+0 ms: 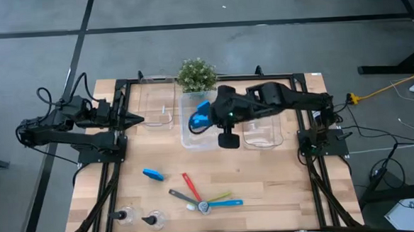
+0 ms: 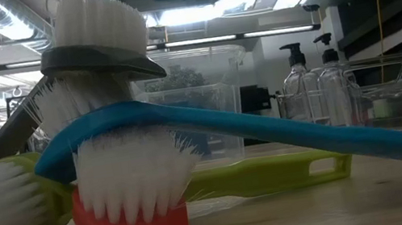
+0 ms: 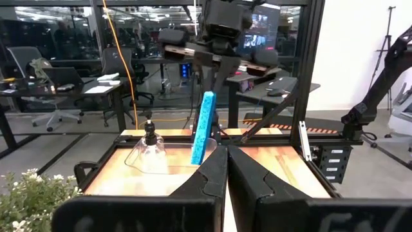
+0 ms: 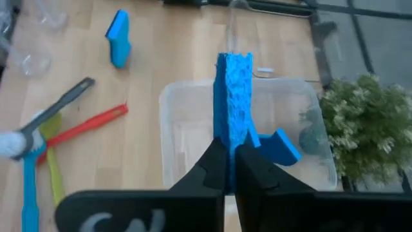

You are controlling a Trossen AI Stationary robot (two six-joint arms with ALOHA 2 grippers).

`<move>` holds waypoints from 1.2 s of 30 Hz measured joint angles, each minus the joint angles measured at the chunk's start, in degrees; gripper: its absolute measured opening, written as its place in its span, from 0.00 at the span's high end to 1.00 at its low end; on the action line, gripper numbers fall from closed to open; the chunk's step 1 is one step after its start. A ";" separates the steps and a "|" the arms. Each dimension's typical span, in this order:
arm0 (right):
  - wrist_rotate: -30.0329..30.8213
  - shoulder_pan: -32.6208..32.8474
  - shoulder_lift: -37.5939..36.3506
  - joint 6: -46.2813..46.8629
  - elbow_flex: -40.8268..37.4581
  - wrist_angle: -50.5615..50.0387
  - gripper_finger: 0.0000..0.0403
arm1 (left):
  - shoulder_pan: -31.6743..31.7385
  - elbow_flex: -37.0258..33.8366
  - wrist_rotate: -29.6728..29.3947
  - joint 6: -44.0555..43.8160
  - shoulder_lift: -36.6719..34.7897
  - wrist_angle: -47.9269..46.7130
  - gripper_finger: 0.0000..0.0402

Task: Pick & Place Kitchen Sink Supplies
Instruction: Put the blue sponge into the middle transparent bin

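The right arm reaches in from the table's right side, bent across the back row of clear plastic bins, its right gripper (image 4: 228, 171) hanging over the middle bin (image 1: 188, 137). Its two dark fingers are pinched on a blue sponge (image 4: 233, 96), held on edge so the porous, pitted face stands upright above the bin; the left wrist view shows the same sponge (image 3: 204, 127) dangling as a thin blue slab. A second blue sponge (image 4: 278, 145) lies inside that bin, near the green potted plant (image 4: 367, 122) standing just behind it.

The left arm waits folded at the table's left edge, the left gripper (image 3: 226, 169) with its fingers pressed together on nothing, aimed across the wooden table (image 1: 281, 179) toward the other arm.

A third sponge (image 1: 152, 174) stands on edge on the pale wood planks, well apart from the bins. Near the front, four thin long-handled brushes fan out from one point with their heads piled together: red (image 1: 190, 186), grey (image 1: 179, 195), yellow-green (image 1: 221, 197) and blue (image 1: 227, 203). At table height the white bristles of the heap look stiff and splayed, the blue handle (image 2: 285, 127) arching smooth over the yellow-green one (image 2: 268, 173). Two clear bottles with black pump tops (image 1: 125, 216) stand at the front left corner; another clear pump bottle (image 3: 149, 149) sits in the right-hand bin.
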 joint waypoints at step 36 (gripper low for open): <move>-15.97 -13.24 0.04 -17.97 -34.08 24.63 0.97 | 0.01 0.01 0.00 0.00 -0.02 0.00 0.98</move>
